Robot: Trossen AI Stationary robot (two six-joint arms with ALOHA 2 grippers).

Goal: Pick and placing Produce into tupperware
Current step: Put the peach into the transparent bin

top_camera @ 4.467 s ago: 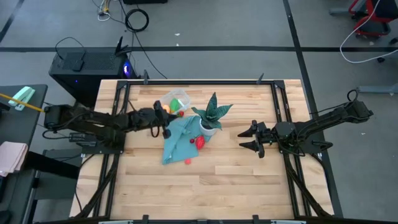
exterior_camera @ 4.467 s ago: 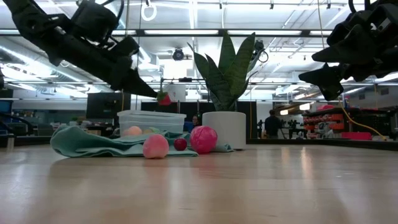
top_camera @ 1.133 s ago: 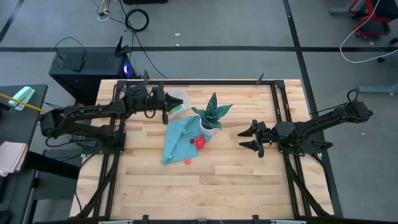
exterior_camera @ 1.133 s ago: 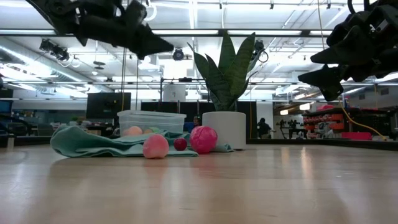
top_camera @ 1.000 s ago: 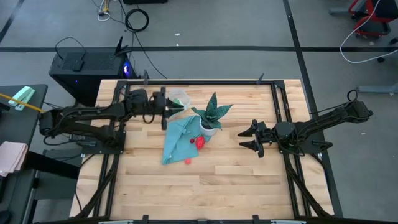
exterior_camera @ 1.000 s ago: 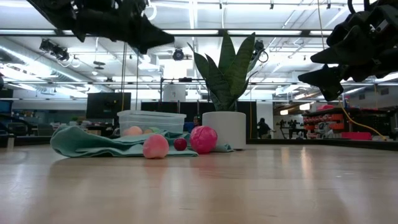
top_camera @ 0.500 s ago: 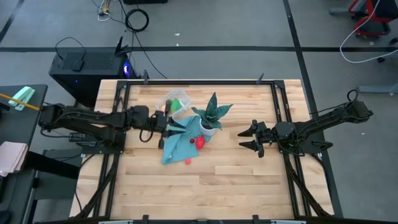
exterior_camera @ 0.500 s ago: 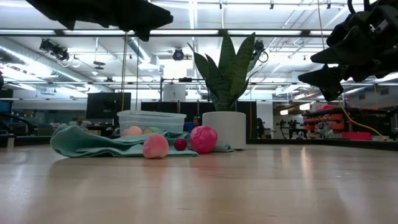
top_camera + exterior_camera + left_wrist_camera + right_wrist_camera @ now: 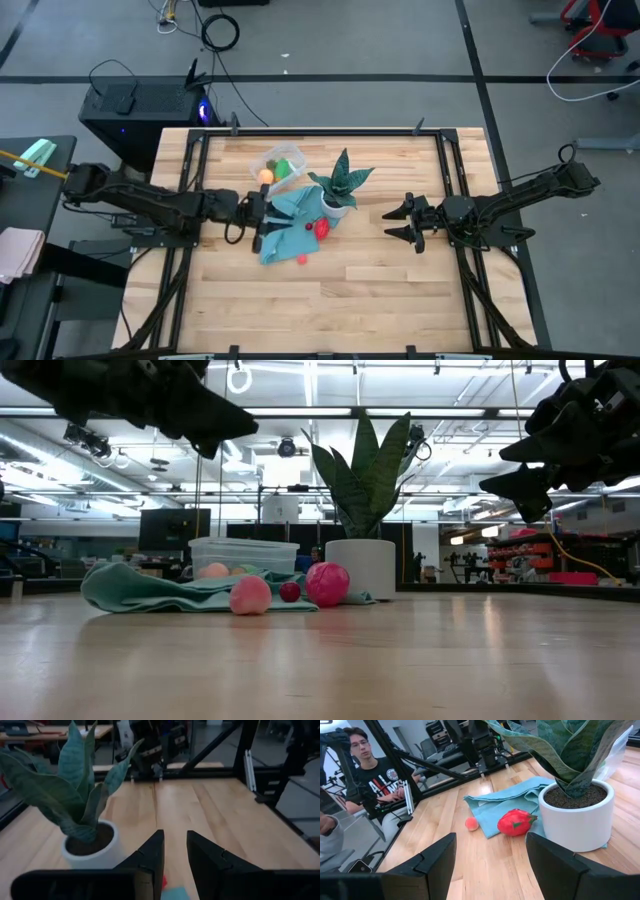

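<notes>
The left gripper point(image 9: 262, 213) hovers over the teal cloth point(image 9: 283, 222), fingers slightly parted, grasping nothing. The tupperware point(image 9: 279, 165) holds several pieces (orange and green). The red produce point(image 9: 322, 227) lies beside the potted plant point(image 9: 340, 185), the pinkish piece point(image 9: 302, 259) off the cloth. The right gripper point(image 9: 395, 222) waits released.

two dark jointed arms, black wedge-shaped fingers on left tool point(image 9: 174, 855) and right tool point(image 9: 490, 857)
</notes>
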